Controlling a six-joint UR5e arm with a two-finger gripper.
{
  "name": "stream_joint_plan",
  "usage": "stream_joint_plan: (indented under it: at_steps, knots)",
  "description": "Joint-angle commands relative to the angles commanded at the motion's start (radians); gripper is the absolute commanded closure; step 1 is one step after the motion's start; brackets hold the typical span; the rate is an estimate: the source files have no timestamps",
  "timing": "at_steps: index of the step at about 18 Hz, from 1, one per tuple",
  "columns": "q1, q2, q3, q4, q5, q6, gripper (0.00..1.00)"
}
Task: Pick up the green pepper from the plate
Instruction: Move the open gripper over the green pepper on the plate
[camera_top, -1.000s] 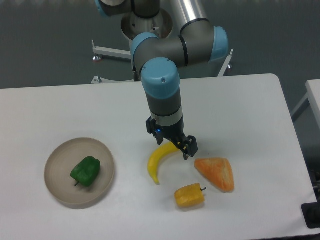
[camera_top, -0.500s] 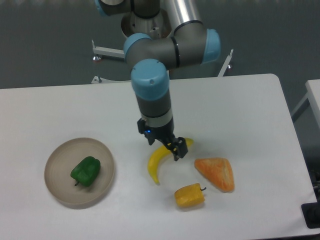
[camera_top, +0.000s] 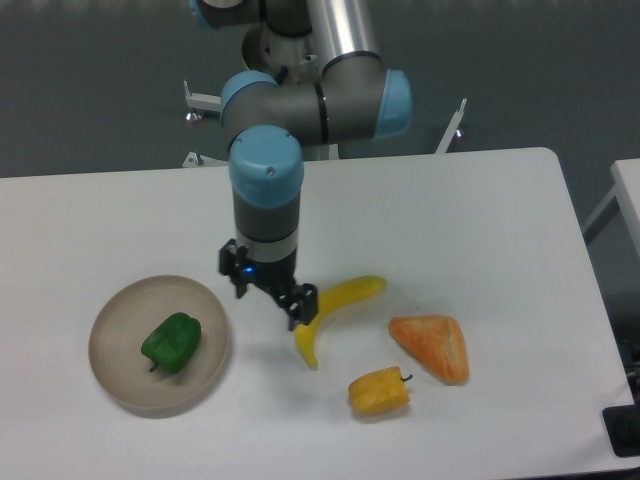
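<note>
White table (camera_top: 480, 210) bearing all items. Arm with gripper (camera_top: 271, 295) hanging between plate and banana (camera_top: 330, 310), fingers spread, empty. Beige plate (camera_top: 118, 375) at left, holding the green pepper (camera_top: 171, 342) near its centre. Orange wedge (camera_top: 432, 346) and yellow pepper (camera_top: 379, 391) at right.

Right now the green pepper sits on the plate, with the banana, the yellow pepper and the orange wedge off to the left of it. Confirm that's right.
Wrong on one point: the side. In the camera view the green pepper does sit on the plate, but the banana, the yellow pepper and the orange wedge lie to its right, on the table.
</note>
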Motion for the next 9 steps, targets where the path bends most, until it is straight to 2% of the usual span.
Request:
stream_joint_plan:
  at_steps: [4,9]
  knots:
    - [-0.040,-0.041,-0.005,0.095,-0.043,-0.144,0.00]
    - [-0.078,-0.081,-0.006,0.117,-0.044,-0.201,0.00]
